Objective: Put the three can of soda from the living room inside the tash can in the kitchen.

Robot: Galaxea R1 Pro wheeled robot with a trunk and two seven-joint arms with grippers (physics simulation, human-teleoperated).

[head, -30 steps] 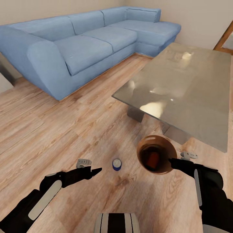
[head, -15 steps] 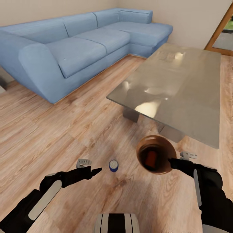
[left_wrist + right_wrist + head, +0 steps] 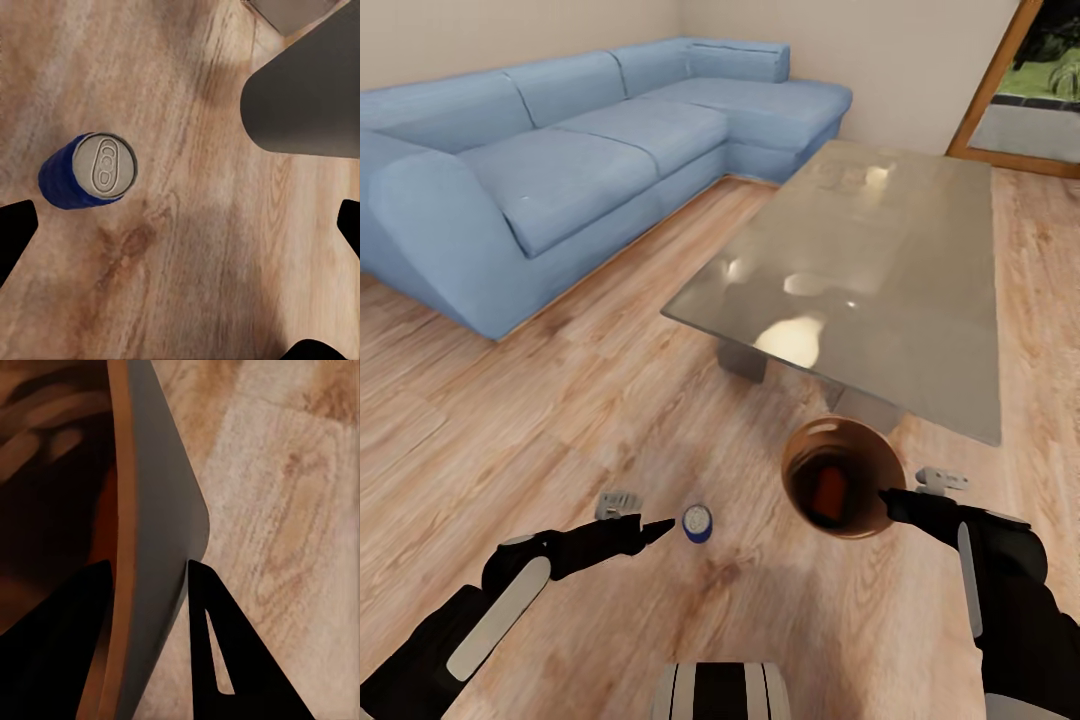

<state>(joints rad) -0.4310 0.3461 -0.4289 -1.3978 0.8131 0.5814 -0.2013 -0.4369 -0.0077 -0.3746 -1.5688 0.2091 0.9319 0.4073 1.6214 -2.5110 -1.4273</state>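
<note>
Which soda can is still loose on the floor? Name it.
The dark blue can, standing upright on the wood floor just off the left end effector. The orange can already lies inside the trash can gripped at its rim by the right end effector.

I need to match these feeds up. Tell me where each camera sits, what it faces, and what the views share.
Head view: on the head, looking down at the wood floor; both arms show, the left pincer near the blue can, the right pincer on the bin.
Left wrist view: by the left pincer, facing the floor; fingertips flank the blue can.
Right wrist view: by the right pincer, fingers astride the bin's wall.
Shared: can, bin, floor.
</note>
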